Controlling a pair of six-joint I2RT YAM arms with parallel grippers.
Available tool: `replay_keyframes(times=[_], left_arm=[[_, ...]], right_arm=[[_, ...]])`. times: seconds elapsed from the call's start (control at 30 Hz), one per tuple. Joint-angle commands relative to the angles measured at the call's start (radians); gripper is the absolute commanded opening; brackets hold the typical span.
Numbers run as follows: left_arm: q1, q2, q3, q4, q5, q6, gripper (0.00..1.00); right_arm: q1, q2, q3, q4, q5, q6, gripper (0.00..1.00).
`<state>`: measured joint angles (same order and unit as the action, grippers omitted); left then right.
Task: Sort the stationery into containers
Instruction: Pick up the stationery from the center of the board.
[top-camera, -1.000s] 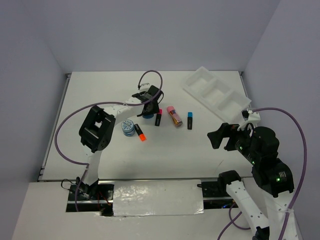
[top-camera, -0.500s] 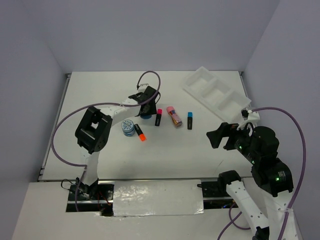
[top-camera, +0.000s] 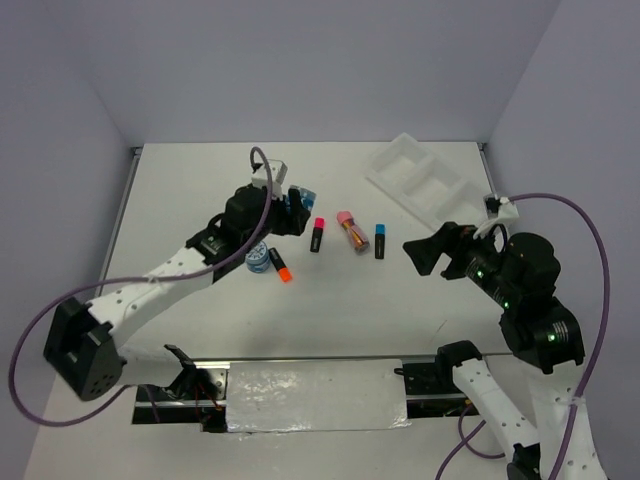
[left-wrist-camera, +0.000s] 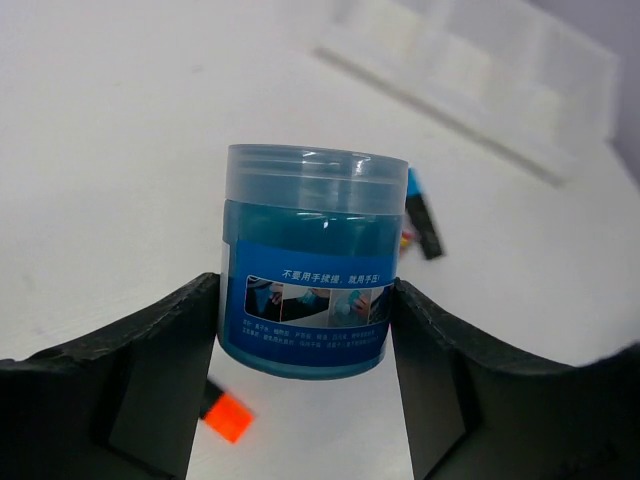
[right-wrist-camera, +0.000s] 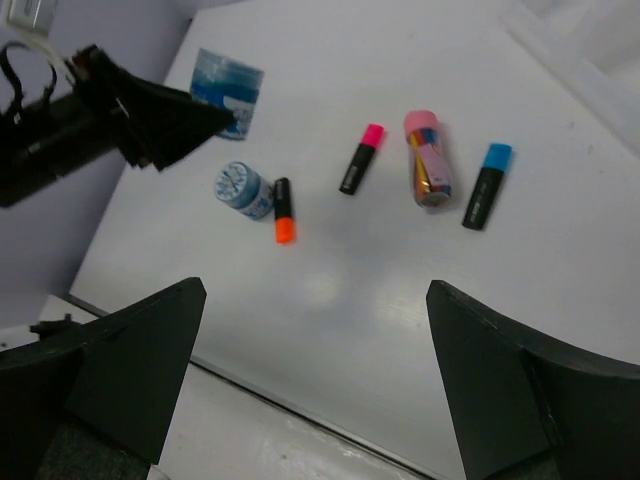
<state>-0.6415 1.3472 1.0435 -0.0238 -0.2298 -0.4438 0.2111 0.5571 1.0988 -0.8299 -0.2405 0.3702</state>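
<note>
Holding blue jar (left-wrist-camera: 310, 262) clamped above table (top-camera: 330, 310): left gripper (top-camera: 292, 208). Right gripper (right-wrist-camera: 315, 300) spread wide, empty, near tray (top-camera: 432, 188).

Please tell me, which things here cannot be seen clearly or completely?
1. Top view: the left gripper covers most of the blue jar it holds.
2. Left wrist view: the white tray is blurred; the right wrist view cuts it off at the top right corner.
3. Left wrist view: the jar hides a small part of the blue-capped marker.
4. Left wrist view: the gripper hides the orange-capped marker except its cap.
</note>
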Motion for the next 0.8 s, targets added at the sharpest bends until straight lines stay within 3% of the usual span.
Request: replay_keyframes(times=[0.0,0.17,0.43,0.77], left_arm=[[-0.040,-0.144,-0.120,0.315,0.205,0.106,0.00],[-0.125,-0.264,-0.214,0.409,0.355,0.162,0.00],[-0.219,-0.309,-0.209,0.440,0.494,0.185,0.00],[-0.264,-0.309,-0.175,0.404,0.500,0.228,0.00]], right_arm=[[-0.006,0.090,0.058,0.138,-0.106,0.099,1.00],[0.025,0.194,0.026,0.308,-0.213,0.259,1.00],[0.298,0.339,0.001,0.414,-0.071,0.371,1.00],[0.390,0.386,-0.031,0.399,0.033,0.391,1.00]])
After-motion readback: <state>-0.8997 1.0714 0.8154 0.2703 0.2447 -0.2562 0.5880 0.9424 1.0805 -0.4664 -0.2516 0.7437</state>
